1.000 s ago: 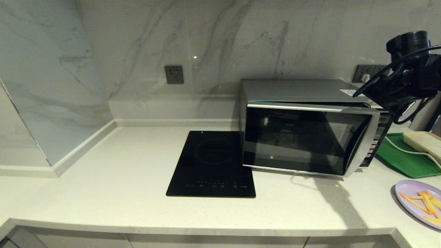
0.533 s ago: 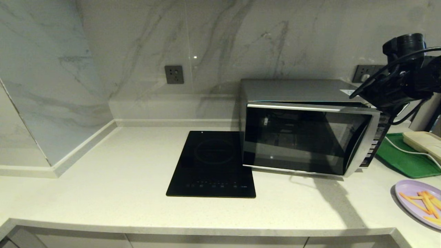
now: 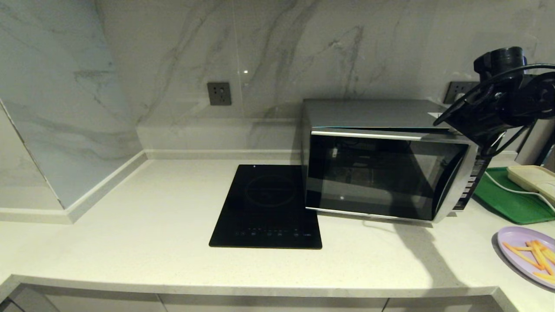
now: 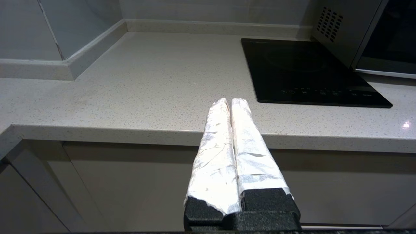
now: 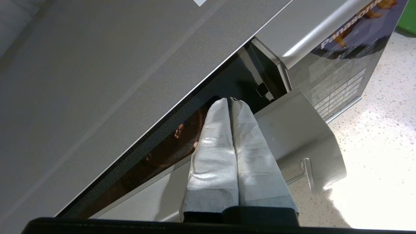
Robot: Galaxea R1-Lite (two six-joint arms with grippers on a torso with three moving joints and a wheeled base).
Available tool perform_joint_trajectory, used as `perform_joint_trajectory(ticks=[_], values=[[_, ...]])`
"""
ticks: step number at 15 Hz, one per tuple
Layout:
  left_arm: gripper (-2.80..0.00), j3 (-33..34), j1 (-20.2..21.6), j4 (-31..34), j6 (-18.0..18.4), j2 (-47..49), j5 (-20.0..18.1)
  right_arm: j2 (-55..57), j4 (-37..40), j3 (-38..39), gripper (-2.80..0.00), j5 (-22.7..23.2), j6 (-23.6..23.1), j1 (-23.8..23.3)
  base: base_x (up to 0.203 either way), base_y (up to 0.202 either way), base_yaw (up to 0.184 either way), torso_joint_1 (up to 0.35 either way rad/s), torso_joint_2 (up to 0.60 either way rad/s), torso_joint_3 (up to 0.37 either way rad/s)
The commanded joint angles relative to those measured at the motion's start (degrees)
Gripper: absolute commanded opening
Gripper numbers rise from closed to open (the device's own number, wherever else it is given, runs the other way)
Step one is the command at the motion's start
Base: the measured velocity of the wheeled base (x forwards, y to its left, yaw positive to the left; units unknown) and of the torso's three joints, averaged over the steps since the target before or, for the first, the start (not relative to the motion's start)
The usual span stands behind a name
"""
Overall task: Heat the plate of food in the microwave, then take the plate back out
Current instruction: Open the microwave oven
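The silver microwave (image 3: 381,164) stands at the back right of the counter, its dark glass door (image 5: 302,130) a little ajar at the handle side. My right gripper (image 5: 230,99) is shut and holds nothing. Its tips reach into the dark gap between the door's top edge and the microwave body (image 5: 113,65), near the button panel (image 5: 338,87). In the head view the right wrist (image 3: 498,108) hangs over the microwave's top right corner. The lilac plate of food (image 3: 527,253) lies on the counter at the far right. My left gripper (image 4: 230,100) is shut and empty, parked in front of the counter edge.
A black induction hob (image 3: 269,208) lies flat just left of the microwave. A green tray (image 3: 511,199) carrying a cream object (image 3: 533,177) and a white cable sits right of the microwave, behind the plate. A low wall step (image 3: 99,186) bounds the counter's left.
My right wrist has shifted left and slightly down over the microwave's top right corner. The door, the plate and the left arm look unmoved.
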Motion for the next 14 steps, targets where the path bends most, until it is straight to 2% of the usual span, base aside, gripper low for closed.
perform_joint_trajectory(ticks=[1, 10, 14], values=[[-2.8, -0.07, 0.02, -0.02, -0.04, 0.0, 0.0, 0.08, 0.19, 0.19, -2.8, -0.07, 0.26, 0.0, 0.0, 0.0, 0.0, 0.0, 0.0, 0.0], [-2.8, 0.01, 0.02, -0.02, 0.03, 0.0, 0.06, -0.19, -0.75, 1.75, -2.8, 1.87, 0.26, -0.35, 0.0, 0.0, 0.0, 0.0, 0.0, 0.0], [-2.8, 0.01, 0.02, -0.02, 0.03, 0.0, 0.0, -2.7, -0.42, 5.54, -2.8, 2.09, 0.26, -0.76, 0.0, 0.0, 0.0, 0.0, 0.0, 0.0]])
